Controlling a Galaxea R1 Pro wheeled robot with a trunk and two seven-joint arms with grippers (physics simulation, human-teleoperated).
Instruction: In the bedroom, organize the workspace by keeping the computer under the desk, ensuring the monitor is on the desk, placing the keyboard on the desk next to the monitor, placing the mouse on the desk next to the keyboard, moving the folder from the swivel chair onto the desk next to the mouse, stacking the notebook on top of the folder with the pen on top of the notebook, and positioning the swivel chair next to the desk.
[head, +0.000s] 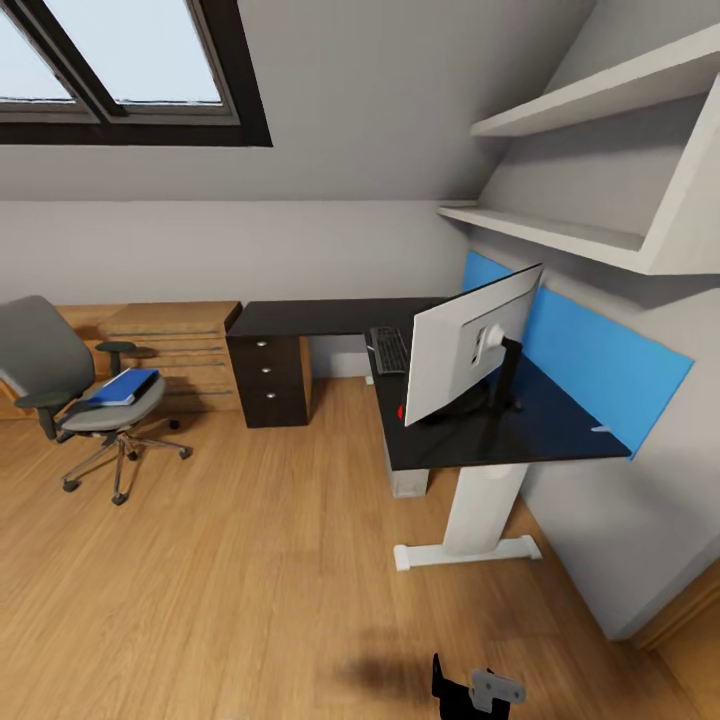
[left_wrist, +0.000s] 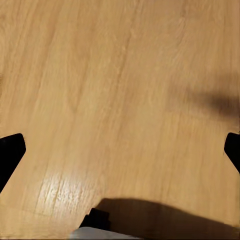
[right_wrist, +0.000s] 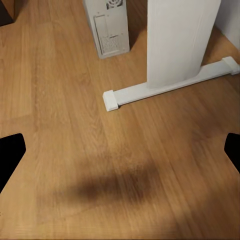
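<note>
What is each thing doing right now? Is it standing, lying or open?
Wide flat monitor: upright on the desk, pale back facing the camera.
Slim black keyboard: flat on the desk, behind the monitor.
Bright blue folder: lying on the chair seat.
Grey swivel chair: upright, away from the desk.
Black desk drawers: closed.
Left gripper: open.
Right gripper: open.
</note>
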